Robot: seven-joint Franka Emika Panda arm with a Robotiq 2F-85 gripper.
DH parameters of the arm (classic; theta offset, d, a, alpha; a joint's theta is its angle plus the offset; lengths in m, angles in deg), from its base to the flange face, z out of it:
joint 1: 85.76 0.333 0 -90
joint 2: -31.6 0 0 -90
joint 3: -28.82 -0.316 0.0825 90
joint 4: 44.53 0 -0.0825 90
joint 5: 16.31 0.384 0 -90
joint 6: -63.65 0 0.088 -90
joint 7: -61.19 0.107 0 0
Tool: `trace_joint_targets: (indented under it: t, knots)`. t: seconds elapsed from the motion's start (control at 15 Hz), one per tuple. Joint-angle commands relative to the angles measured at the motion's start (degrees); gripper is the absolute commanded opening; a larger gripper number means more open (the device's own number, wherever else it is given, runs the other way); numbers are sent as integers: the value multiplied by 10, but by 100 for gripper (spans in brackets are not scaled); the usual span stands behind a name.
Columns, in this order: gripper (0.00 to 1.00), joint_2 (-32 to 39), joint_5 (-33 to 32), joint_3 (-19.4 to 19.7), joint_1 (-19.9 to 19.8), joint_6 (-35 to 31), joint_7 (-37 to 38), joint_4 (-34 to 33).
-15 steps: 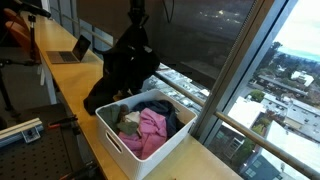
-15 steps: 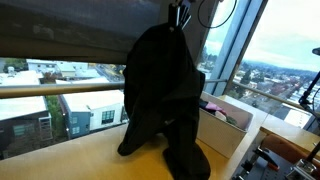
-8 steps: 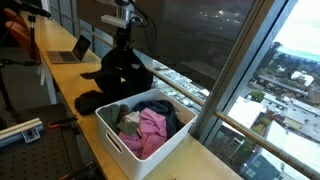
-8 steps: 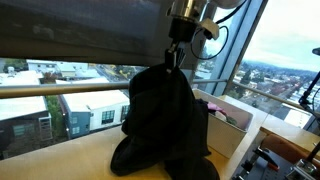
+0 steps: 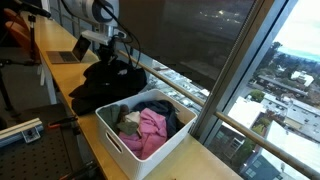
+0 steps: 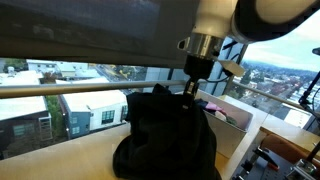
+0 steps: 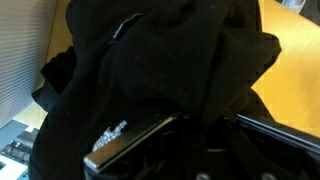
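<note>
1. Noting, at the upper left of an exterior view, an open laptop [image 5: 70, 50] sitting on the counter [image 5: 55, 82], well apart from everything else.
2. Looking just right of it, at the upper middle: finding the gripper [image 5: 113, 61] pointing down, with jaws clamping together on the top fold of the garment [image 5: 105, 88].
3. Seeing that black garment slumping in a heap on the counter below the gripper, with its lower folds lying against the bin's far corner.
4. Finding the white bin [image 5: 113, 146] at the lower middle, standing on the counter and holding a pink cloth [image 5: 150, 128] among other clothes.
5. Closing that view on the right with the window [image 5: 235, 60], running along the counter's far edge.
6. Turning to the exterior view taken from the counter's level: seeing the garment [image 6: 165, 145] piling up at the lower middle, peaking under the gripper [image 6: 190, 90], which is pinching its highest point just right of centre.
7. Spotting the bin [image 6: 228, 128] at the right, partly hiding behind the garment.
8. Checking the wrist view: seeing the garment [image 7: 170, 60] filling nearly the whole frame, bunching up against the gripper [image 7: 195, 140] at the bottom, with a strip of counter [image 7: 292, 25] showing at the upper right.
</note>
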Motion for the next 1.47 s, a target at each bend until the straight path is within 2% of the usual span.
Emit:
trace_joint_targets:
  t: [0.0, 0.07, 0.13, 0.2, 0.47, 0.73, 1.0, 1.2, 1.4]
  knots:
    - [2, -22, 11, 5, -17, -74, -30, 76]
    - [32, -26, 10, 5, -19, -84, -32, 84]
    - [33, -33, 12, 4, -21, -89, -35, 90]
    - [39, -46, 16, 1, -22, -84, -37, 91]
    - [68, -124, 40, -2, -30, -39, -50, 83]
    - [98, -193, 57, 31, -60, 6, -84, 61]
    - [100, -181, 46, 85, -105, -19, -136, 48]
    - [100, -123, 50, 116, -137, -60, -173, 33]
    - [100, -46, 48, 130, -162, -96, -181, 11]
